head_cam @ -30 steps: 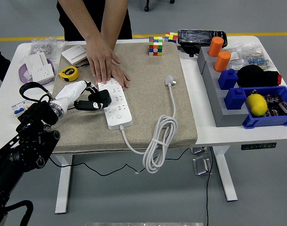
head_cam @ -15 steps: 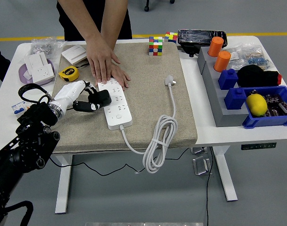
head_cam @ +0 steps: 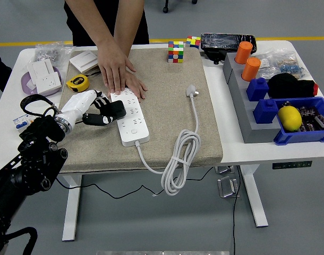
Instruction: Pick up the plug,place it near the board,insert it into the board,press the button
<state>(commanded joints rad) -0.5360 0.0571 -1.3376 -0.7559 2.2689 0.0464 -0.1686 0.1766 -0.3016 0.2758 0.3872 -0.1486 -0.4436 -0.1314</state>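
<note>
even overhead light, sharp frame

the scene is bright and evenly lit, seemingly from above; shadows are short and soft, a faint one lying under the person's hands [head_cam: 119, 71] and another beneath the coiled cable [head_cam: 179, 159]; the white table [head_cam: 257, 149] runs close to overexposed beside the beige mat [head_cam: 167, 117], yet keeps its edges; a plastic-wrapped black box [head_cam: 228, 41] at the far edge carries small glints of glare; focus holds across the tabletop; the black arm [head_cam: 18, 175] at lower left is dark, with little detail in its surfaces; no motion blur shows; straight edges bend only slightly towards the corners
</note>
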